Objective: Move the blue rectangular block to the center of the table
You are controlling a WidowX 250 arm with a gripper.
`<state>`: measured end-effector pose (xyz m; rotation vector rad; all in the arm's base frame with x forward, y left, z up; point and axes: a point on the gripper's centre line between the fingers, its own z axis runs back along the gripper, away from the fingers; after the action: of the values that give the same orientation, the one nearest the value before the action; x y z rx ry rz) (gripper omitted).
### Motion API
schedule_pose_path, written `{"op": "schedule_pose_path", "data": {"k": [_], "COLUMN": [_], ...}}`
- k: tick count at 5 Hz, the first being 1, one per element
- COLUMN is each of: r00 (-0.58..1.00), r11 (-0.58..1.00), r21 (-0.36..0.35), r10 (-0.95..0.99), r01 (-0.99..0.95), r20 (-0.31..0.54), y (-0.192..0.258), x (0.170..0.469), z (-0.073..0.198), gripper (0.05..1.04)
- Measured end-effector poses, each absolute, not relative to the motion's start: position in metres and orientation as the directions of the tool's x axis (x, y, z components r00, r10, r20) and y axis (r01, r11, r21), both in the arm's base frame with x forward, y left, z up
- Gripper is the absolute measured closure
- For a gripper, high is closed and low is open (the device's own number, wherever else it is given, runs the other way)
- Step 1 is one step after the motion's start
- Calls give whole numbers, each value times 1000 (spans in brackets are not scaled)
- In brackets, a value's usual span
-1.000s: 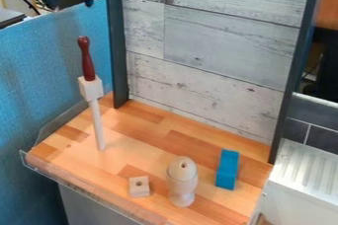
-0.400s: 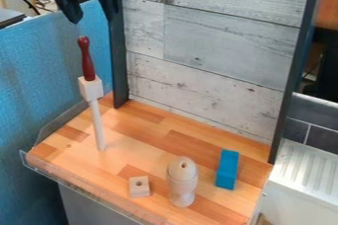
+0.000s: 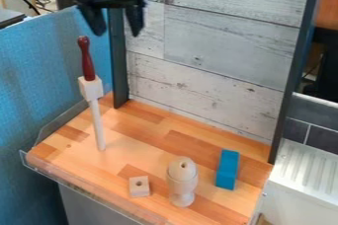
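Note:
My black gripper (image 3: pixel 117 32) hangs high at the upper left, above and behind the table, its two fingers apart with nothing between them. The blue rectangular block (image 3: pixel 227 169) lies on the right part of the wooden table (image 3: pixel 142 132), well below and to the right of the gripper.
Left on the table stands a pale rod with a white block and dark red handle (image 3: pixel 87 63). A wooden egg-shaped piece on a stand (image 3: pixel 182 182) is left of the blue block, beside a small holed cube (image 3: pixel 139 186). A planked panel (image 3: pixel 204 56) rises behind.
From the top left corner the gripper has come further into view, moving right and slightly down. Block, rod, egg-shaped piece and cube have stayed where they were.

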<state>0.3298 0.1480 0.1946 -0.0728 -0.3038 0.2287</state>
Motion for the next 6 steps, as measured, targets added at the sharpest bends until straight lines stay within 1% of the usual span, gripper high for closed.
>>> {"op": "schedule_pose_path", "data": {"k": [1,2,3,4,5,6], "r00": [919,905,902,919,920,938], "r11": [965,952,951,968,981,990], "r21": [-92,-104,-115,-99,-88,-86], "r10": [261,305,309,252,193,137], "r01": [-245,-287,-287,-232,-173,-115], "r20": [296,295,302,304,340,319], "y": [126,108,93,70,54,43], "x": [334,342,348,365,382,393], "z": [192,183,172,130,101,67], "gripper": [83,83,83,83,83,83]}}
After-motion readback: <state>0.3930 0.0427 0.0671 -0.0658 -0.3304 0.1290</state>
